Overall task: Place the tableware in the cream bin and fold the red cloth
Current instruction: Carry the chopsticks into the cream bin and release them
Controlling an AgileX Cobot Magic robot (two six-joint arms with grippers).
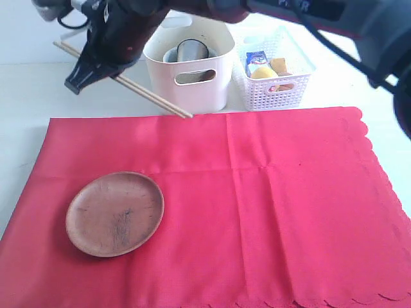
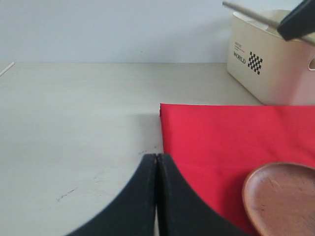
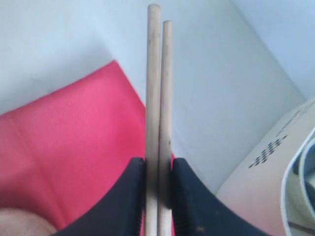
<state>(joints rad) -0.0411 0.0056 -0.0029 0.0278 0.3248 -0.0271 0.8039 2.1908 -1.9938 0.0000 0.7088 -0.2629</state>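
My right gripper (image 1: 80, 77) reaches across to the far left, just left of the cream bin (image 1: 189, 70), shut on the pair of wooden chopsticks (image 1: 154, 96). The wrist view shows both sticks (image 3: 158, 98) pinched between the fingers of that gripper (image 3: 158, 164). The chopsticks hang above the table. A steel cup (image 1: 191, 50) stands inside the bin beside a pale bowl (image 1: 169, 55). The round brown wooden plate (image 1: 115, 213) lies on the red cloth (image 1: 270, 205), front left. My left gripper (image 2: 156, 158) is shut and empty over bare table by the cloth's corner (image 2: 216, 137).
A white lattice basket (image 1: 273, 74) holding food items stands right of the cream bin. The pale table (image 2: 74, 123) runs along the cloth's left side and behind it. The right arm's dark links (image 1: 308, 13) span the top of the exterior view.
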